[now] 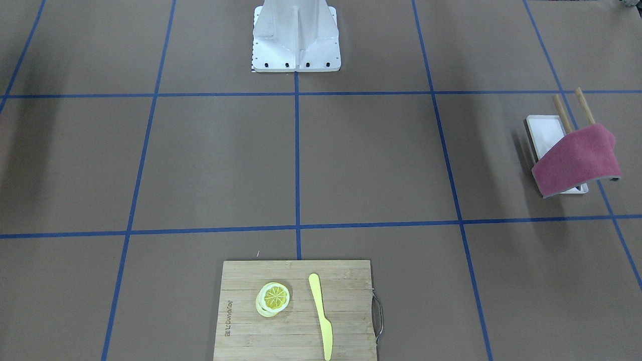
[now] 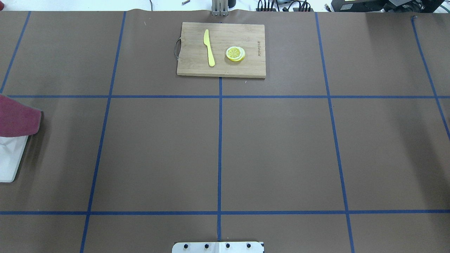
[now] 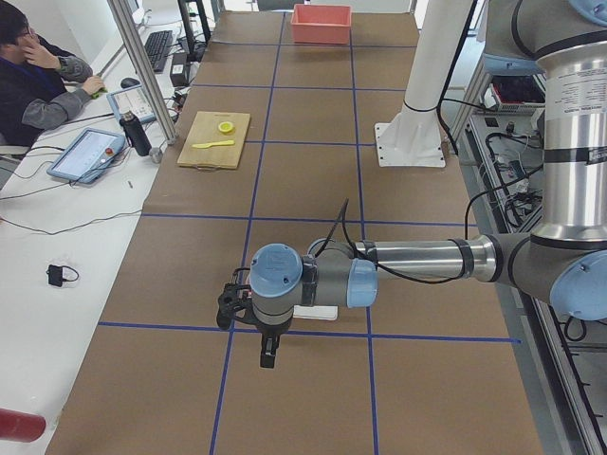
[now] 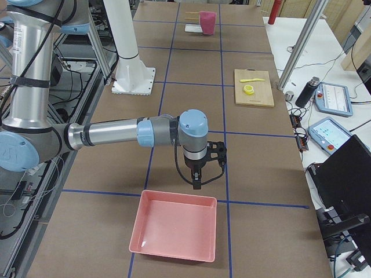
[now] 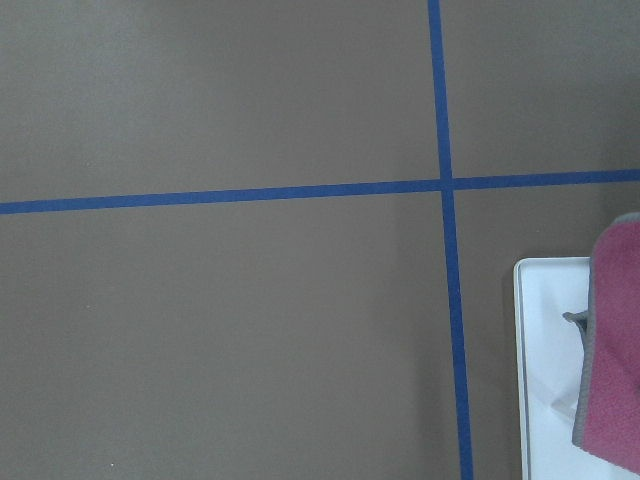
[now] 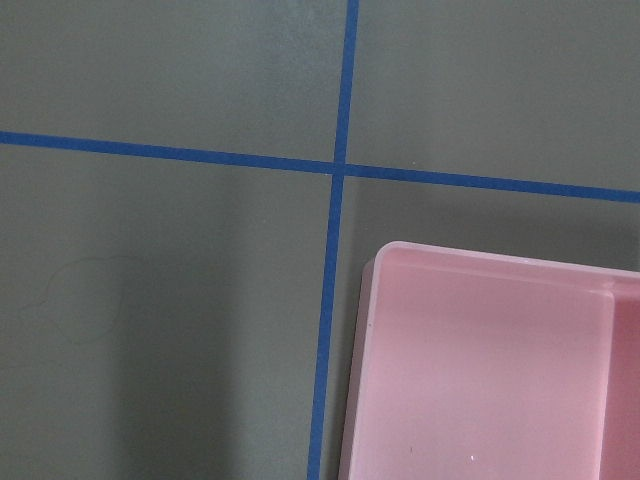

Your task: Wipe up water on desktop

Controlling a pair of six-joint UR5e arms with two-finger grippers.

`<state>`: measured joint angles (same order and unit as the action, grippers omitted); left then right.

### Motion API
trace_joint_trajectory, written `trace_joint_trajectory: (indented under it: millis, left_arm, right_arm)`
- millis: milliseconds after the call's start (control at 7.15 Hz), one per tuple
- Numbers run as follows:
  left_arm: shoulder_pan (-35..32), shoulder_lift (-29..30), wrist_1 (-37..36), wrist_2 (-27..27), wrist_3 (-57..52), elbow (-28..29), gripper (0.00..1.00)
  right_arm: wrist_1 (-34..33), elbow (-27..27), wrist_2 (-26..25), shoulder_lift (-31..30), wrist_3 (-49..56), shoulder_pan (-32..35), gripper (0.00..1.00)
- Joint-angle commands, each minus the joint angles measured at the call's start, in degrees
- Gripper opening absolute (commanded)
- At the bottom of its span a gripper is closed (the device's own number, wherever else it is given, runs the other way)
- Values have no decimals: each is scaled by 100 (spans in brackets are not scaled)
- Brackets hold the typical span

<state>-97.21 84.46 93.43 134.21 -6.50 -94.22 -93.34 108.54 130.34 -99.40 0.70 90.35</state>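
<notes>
Both jaws: cannot tell if clenched; matte brown desktop point(image 1: 371, 160), fuzzy crimson cloth point(image 1: 577, 158) draped.

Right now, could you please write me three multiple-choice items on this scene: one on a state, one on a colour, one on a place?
1. The cloth is: A rolled into a ball; B draped over two wooden rods above the white tray; C folded in a flat stack.
2. The knife is: A yellow; B black; C silver.
3. The knife lies: A on the white tray; B across the rods; C on the cutting board, beside the lemon slices.
Answers: 1 B, the front-facing view shows it hanging over the rods. 2 A, it is plainly yellow. 3 C, the overhead view shows it there.
</notes>
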Motion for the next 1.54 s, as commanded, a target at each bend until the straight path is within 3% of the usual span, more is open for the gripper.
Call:
trace_joint_trajectory:
  millis: [0, 1399]
  left_arm:
    - [0, 0, 0, 0, 0, 9, 99]
    - [0, 8, 79, 26, 26, 9, 99]
  right_arm:
    - [0, 9, 0, -9, 0, 0, 100]
    - [18, 44, 404, -53, 105, 0, 100]
